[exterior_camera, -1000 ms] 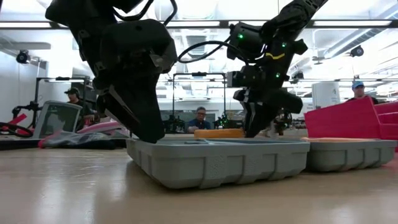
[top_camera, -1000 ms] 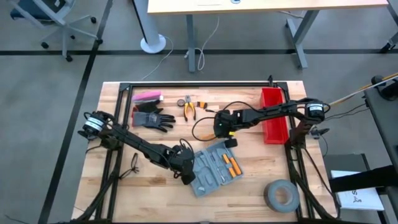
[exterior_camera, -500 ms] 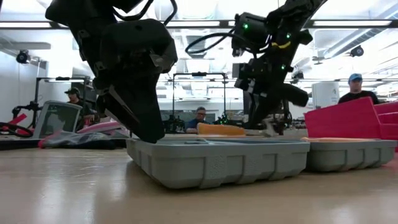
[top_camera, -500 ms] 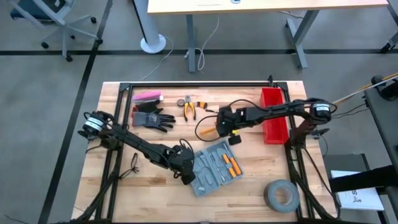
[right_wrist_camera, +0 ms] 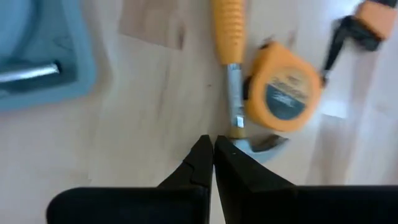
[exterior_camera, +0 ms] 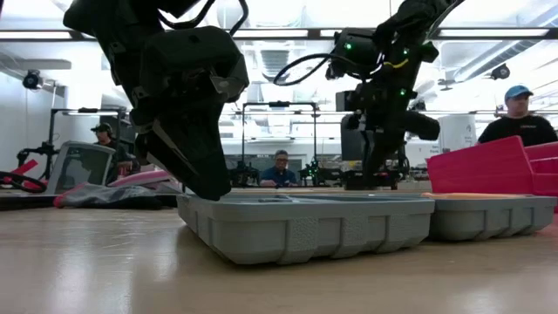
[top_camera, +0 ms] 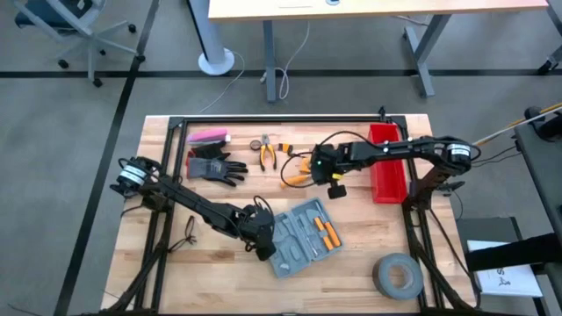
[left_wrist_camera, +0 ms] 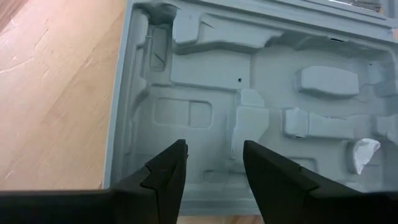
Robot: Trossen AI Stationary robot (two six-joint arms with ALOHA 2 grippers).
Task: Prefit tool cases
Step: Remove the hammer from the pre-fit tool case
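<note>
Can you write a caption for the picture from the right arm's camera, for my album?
Right pincer, shut and empty, above a hammer and tape measure on the table.

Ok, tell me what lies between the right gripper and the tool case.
In the high view, only bare wooden tabletop lies between the shut right gripper and the open tool case. The hammer and tape measure lie on the gripper's far side.

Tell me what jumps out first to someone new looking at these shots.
The open grey-blue tool case near the table's front centre, orange-handled tools in its slots, with the left gripper at its left edge, fingers apart over the case's empty moulded half. Behind it, the right gripper hangs shut and empty over bare wood beside an orange tape measure and hammer. A red bin stands at the right.
</note>
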